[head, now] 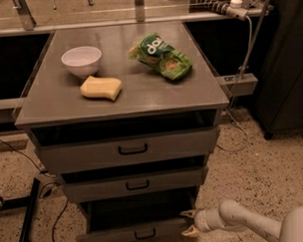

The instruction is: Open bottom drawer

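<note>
"One gripper (188,223), fingers spread, low on the right — where's the bottom drawer (113,238)?"
"Just left of it, lowest in the cabinet (155,95), front running side to side — its handle (144,235) further left."

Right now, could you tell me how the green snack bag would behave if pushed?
The green snack bag looks puffy and crinkled, so probably light and floppy. Lying flat, it should slide, not roll. The pincer is by the right end of the bottom drawer.
</note>
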Controlling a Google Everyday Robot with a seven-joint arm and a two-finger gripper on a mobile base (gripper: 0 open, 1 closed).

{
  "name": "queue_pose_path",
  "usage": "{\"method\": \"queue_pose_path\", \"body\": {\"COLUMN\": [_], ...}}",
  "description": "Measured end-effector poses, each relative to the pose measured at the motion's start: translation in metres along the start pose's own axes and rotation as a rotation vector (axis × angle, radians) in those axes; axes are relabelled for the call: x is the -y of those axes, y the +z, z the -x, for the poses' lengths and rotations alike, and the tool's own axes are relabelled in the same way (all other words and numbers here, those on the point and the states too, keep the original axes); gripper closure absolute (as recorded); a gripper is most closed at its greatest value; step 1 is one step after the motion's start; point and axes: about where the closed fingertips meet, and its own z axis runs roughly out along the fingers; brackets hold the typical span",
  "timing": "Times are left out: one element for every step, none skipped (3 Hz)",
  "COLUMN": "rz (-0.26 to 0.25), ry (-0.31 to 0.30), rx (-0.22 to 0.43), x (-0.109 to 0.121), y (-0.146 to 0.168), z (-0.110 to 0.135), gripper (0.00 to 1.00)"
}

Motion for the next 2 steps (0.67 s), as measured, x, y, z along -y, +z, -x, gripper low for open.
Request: {"method": "queue_pose_path", "body": {"rz": [0.019,0.019], "ry": [0.023,0.023], "rx": [0.019,0.019], "x": [-0.0216,-0.0203], "y": [-0.0025,-0.0070], "z": [-0.0097,-0.0054], "gripper": [0.61,0.84]}}
